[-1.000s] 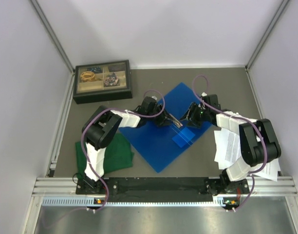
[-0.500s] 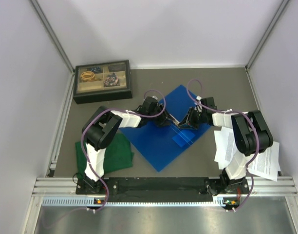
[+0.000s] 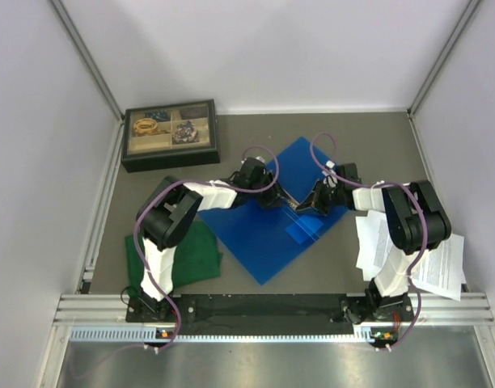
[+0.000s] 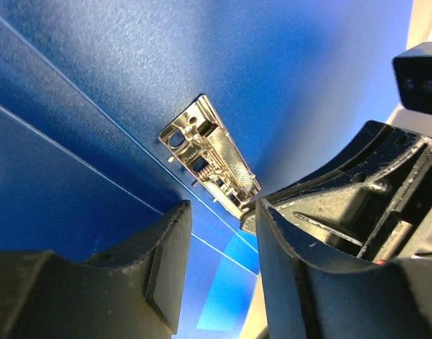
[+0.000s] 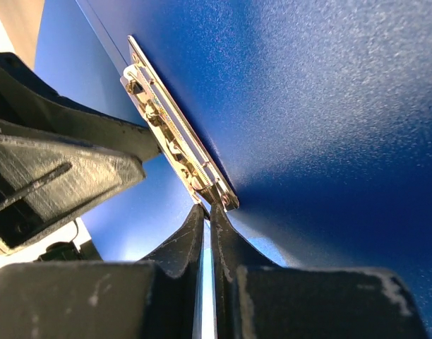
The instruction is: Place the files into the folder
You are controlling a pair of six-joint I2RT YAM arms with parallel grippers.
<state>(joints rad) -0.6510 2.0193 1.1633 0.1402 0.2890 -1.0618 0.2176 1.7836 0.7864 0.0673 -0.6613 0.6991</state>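
1. Two batches of paper, the files (image 3: 374,242), lie nearest, on the right of the table (image 3: 369,145) and outside the folder. The right arm crosses over them, and I can't read the print from above.
2. Green cloth (image 3: 195,255) is near left, with its left edge under the left arm.
3. Folder (image 3: 260,238) lies open and flat mid-table, one corner toward the arm bases. It has a pale blue patch (image 3: 304,229); I can't tell what that is.
4. Both claws crowd the folder's centre and hide most of the metal clip from the top camera. I only get it clearly on the wrist views.
5. Right gripper (image 5: 207,215): clenched, tips together at the near end of the metal clip (image 5: 175,141). I can't tell if they pinch any part of it.
6. Left gripper (image 4: 217,244): released, jaws apart, bare blue cover in the gap. The clip end is just beside one finger (image 4: 286,240); contact unclear.
7. Farthest, back left: black compartment box (image 3: 171,162). Contents are too small to identify.
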